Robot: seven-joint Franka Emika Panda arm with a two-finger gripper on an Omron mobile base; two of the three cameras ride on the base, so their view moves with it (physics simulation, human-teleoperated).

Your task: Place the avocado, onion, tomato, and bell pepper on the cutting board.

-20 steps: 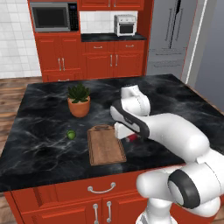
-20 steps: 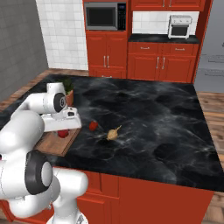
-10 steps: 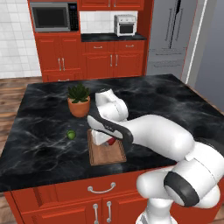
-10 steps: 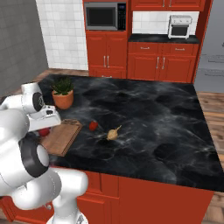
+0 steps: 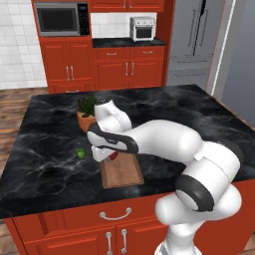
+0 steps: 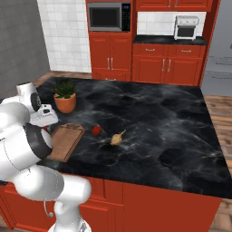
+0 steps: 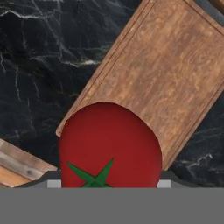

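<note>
While the gripper (image 5: 110, 155) hangs over the far end of the cutting board (image 5: 122, 171), a red tomato (image 7: 109, 144) is seen right in front of it in the hand view. The tomato is round and red with a green star-shaped top. The finger tips are hidden by the tomato, so it cannot be told for sure if the jaws are pinching it or spread apart. A bit of red is also seen under the gripper in the left base view, just above the board's far end.

The cutting board is laid flat on the black marble counter (image 5: 199, 114), near the front edge. It is brown, and its wood grain is shown clearly in the hand view. No food is seen lying on its bare part.

The avocado (image 5: 80, 153) is found on the counter to the left of the board, near it but not touching it. It is small, round and green.

The onion (image 6: 117, 138) is seen in the right base view, on the counter to the right of the board and apart from it. Its thin stalk is pointed up and to the right. A small red thing, the bell pepper (image 6: 96, 130), is set just beside the onion, between the onion and the board.

A green plant in an orange pot (image 6: 66, 103) is placed behind the board.
</note>
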